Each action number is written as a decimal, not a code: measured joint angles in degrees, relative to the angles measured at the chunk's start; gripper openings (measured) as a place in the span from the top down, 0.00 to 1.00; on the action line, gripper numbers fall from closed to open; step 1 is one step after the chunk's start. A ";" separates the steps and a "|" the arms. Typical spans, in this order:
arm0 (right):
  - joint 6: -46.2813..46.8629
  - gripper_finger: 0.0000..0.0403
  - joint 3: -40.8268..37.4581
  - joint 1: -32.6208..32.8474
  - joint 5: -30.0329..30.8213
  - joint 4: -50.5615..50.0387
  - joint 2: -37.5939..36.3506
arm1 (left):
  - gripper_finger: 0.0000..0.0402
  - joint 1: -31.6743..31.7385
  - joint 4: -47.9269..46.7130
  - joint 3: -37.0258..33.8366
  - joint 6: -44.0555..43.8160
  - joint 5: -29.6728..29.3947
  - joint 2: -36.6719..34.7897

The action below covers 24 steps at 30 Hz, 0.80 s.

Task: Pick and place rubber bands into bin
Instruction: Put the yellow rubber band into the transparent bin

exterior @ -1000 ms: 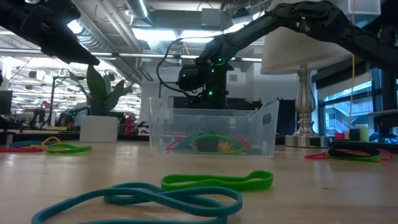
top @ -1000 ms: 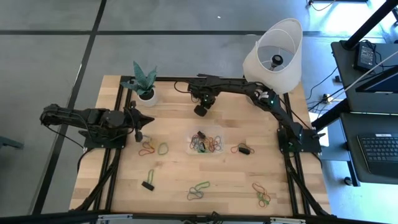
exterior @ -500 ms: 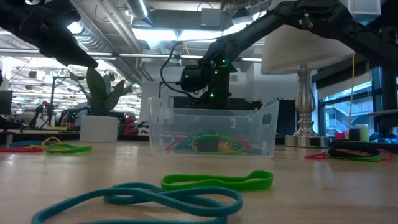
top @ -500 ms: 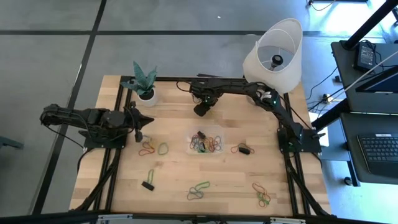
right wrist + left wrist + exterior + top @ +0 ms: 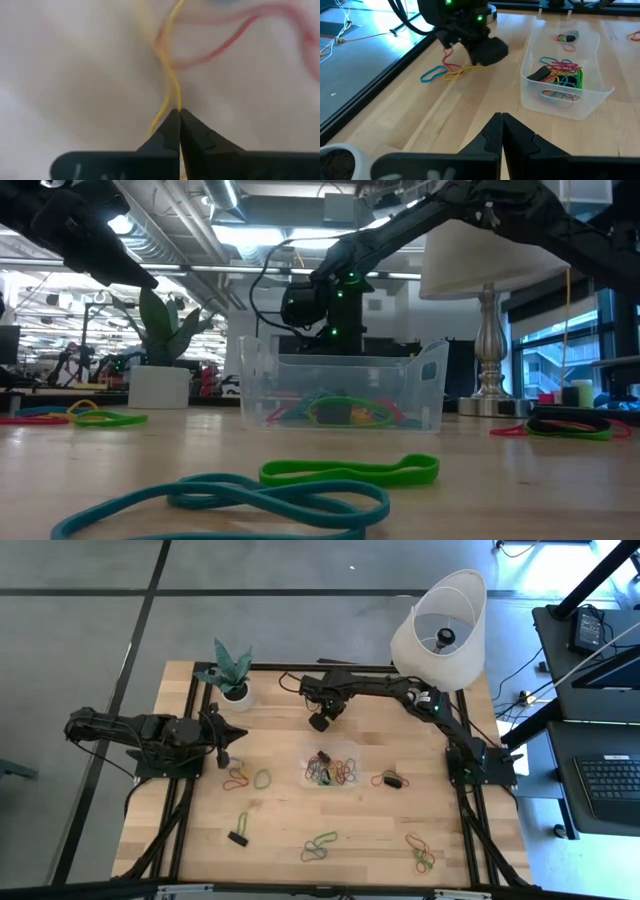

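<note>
High view, read left to right: the left gripper [image 5: 222,745] waits at the table's left side near the white plant pot [image 5: 237,694], its fingers pressed together on nothing, just beyond a small cluster of loops [image 5: 246,778] on the wood. At centre sits the bin [image 5: 331,768], clear-walled and already holding a tangle of coloured bands. Beyond the bin, toward the far edge, the right gripper [image 5: 319,721] is down at the table over a loose cluster; the left wrist view shows blue, yellow and red rubber bands [image 5: 446,71] lying there beside its dark head. In the right wrist view the fingers meet at their tips with a yellow band [image 5: 170,75] pinched between them (a red loop lies tangled close by, and I cannot tell whether it is caught too). More bands lie right of the bin [image 5: 390,780] and along the near edge. Judgement: the step in hand is the pick. To do it well, lift straight up and slowly so the thin band does not slip from the tips, check that any trailing loops clear the wood, then carry over the bin wall before releasing.
</note>
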 joint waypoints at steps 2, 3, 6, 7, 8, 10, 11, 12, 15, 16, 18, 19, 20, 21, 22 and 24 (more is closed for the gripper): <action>0.35 0.99 2.82 0.73 -0.51 -3.63 0.21 | 0.99 0.00 0.01 0.00 0.00 0.00 0.00; 0.98 0.99 4.67 1.16 -0.33 -4.37 0.21 | 0.99 0.00 0.01 0.00 0.00 -0.03 0.01; 1.68 0.99 10.08 2.45 2.05 -8.18 -0.14 | 0.99 0.00 0.01 0.00 0.00 -0.08 0.01; 2.21 1.00 11.79 2.94 3.31 -9.53 -0.13 | 0.99 0.00 0.01 0.00 0.00 -0.07 0.01; 2.94 0.99 13.49 3.46 4.70 -10.18 -0.12 | 0.99 -0.01 0.01 0.00 0.00 -0.07 -0.01; 4.32 1.00 17.11 4.67 6.71 -11.93 -0.12 | 0.99 -0.01 0.01 0.00 0.00 -0.02 -0.01; 4.64 1.00 18.90 5.24 7.48 -12.92 -0.14 | 0.99 0.00 0.01 0.00 0.00 -0.02 -0.01; 5.32 1.00 20.66 5.82 8.42 -14.12 -0.15 | 0.99 0.00 0.01 0.00 0.00 -0.01 -0.01; 7.87 1.00 19.80 7.17 11.79 -13.52 -2.42 | 0.99 0.00 0.05 0.00 0.00 0.00 0.01; 9.10 1.00 19.52 7.54 12.83 -14.02 -3.02 | 0.99 -0.02 0.01 0.00 0.00 0.00 0.01; 11.61 1.00 19.52 8.30 15.29 -15.46 -4.71 | 0.99 0.00 0.06 0.00 0.00 0.02 0.01; 12.44 1.00 19.53 8.92 17.03 -16.56 -5.21 | 0.99 -0.02 0.02 0.00 0.01 0.00 0.01; 13.65 1.00 19.54 9.51 18.79 -16.89 -5.95 | 0.99 0.00 0.07 0.00 0.02 0.01 0.04; 15.01 1.00 19.52 10.15 19.98 -17.24 -6.52 | 0.99 0.00 0.03 0.00 0.01 0.03 0.08; 16.16 1.00 19.54 10.83 21.50 -17.90 -6.88 | 0.99 -0.01 0.00 0.00 0.01 0.01 0.06; 18.11 1.00 19.52 12.00 22.78 -18.36 -8.37 | 0.99 0.00 -0.07 0.00 0.00 0.06 0.19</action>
